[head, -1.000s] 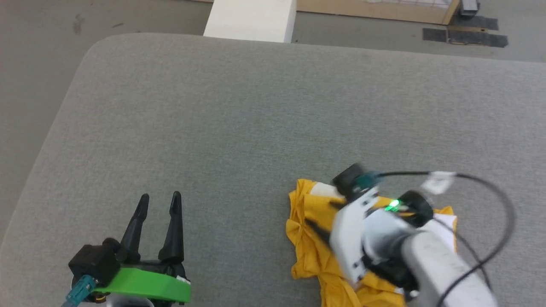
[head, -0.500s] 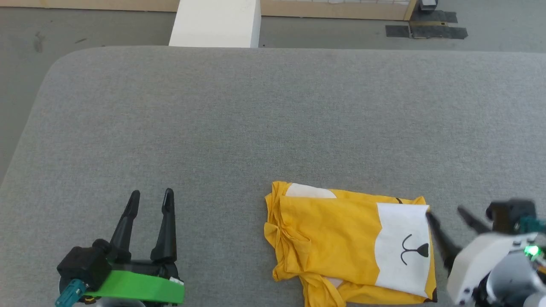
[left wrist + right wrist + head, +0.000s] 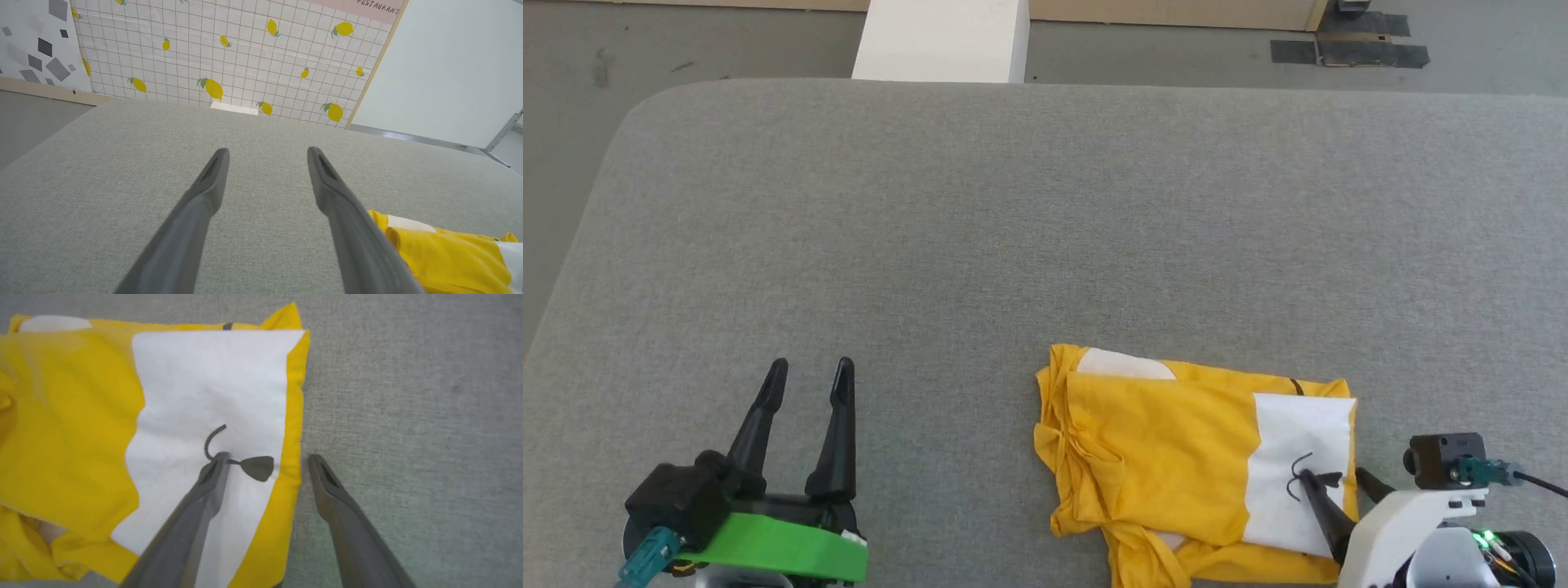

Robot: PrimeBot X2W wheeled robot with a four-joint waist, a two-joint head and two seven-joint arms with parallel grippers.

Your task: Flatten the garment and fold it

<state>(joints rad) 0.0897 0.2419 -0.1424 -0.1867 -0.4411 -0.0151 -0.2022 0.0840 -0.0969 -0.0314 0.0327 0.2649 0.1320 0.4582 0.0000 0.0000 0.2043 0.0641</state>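
Right gripper: jaws spread wide, holding nothing. One finger lies over the white patch by the black nose mark, the other over bare cloth-covered table. The folded yellow edge runs between them. Whether the finger touches the fabric I cannot tell.
Left gripper: jaws just as wide, empty, parked over the table well apart from the garment.
Garment: lies near the front of the grey table, right of centre, gathered into a compact, roughly rectangular stack. Its right side is flat and crisp; the left side and near edge are bunched and wrinkled.
Step in hand: likely late folding, with the right arm placed at the tidy edge.
Next move calls for: probably a low, square pinch on that edge without dragging the layers, or a smoothing pass toward the rumpled side. The left arm would have to come across to help.
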